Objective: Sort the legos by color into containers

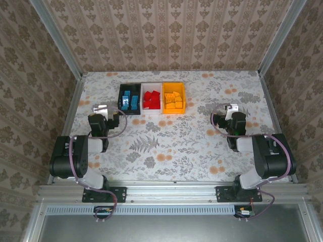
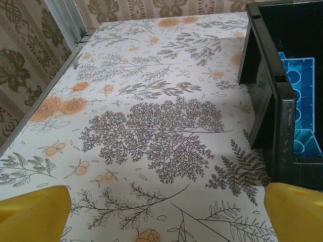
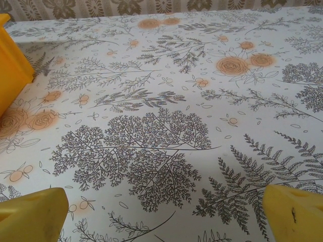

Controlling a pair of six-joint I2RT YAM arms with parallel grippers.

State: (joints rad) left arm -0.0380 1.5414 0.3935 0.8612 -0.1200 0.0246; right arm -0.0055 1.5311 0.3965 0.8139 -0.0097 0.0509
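Toward 12 o'clock on the floral counter (image 1: 171, 146), in the top view, a row of three containers, side walls touching: black bin (image 1: 120, 101) at the 9 o'clock end, white bin (image 1: 152, 85) in the middle, orange-yellow bin (image 1: 183, 99) at the 3 o'clock end. Inside the black one, blue legos (image 1: 130, 100); inside the white, red legos (image 1: 151, 100); inside the orange-yellow, orange-yellow legos (image 1: 173, 102).

Left claw (image 2: 162, 219) spread wide, nothing between its yellow fingertips (image 2: 30, 212), above bare counter near the black bin, at 7 o'clock of it. In the left wrist view, that bin's dark wall at 3 o'clock, blue bricks showing inside.

Right claw (image 3: 164, 219) likewise parted wide and empty, at 4 o'clock of the orange-yellow bin and well apart from it. In the right wrist view, a corner of that bin at 10 o'clock.
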